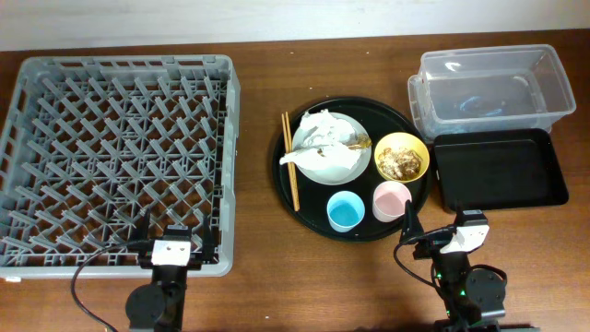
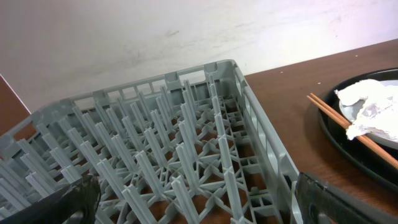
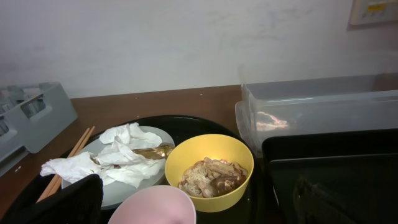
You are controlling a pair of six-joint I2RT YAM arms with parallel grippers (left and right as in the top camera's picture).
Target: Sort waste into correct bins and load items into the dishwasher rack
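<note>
Brown wooden tabletop [image 1: 258,65] against a pale wall holds everything in this scene. At the left sits the grey dishwasher rack [image 1: 129,63], its rows of upright pegs bare. In the middle lies a large round black tray [image 1: 304,224] carrying the items. The pale plate [image 1: 339,169] has crumpled white napkins [image 1: 318,132] heaped on it, with a golden utensil [image 3: 152,151] half buried among them. The yellow bowl [image 1: 381,152] to its right holds beige-brown food scraps [image 1: 403,163]. The blue cup [image 1: 344,212] and pink cup [image 1: 391,199] stand side by side at the tray's near edge. The wooden chopsticks [image 1: 290,161] lie along the plate's left side, one end resting on the tray. At the far right stands the clear plastic tub [image 1: 489,53], and the shallow black rectangular tray [image 1: 498,171] lies just in front of it. The left gripper [image 1: 177,240] hangs at the near edge of the rack with its fingers [image 2: 68,199] spread wide and nothing between them. The right gripper [image 1: 442,229] hovers near the pink cup, its fingers [image 3: 62,199] likewise spread apart and holding nothing.
</note>
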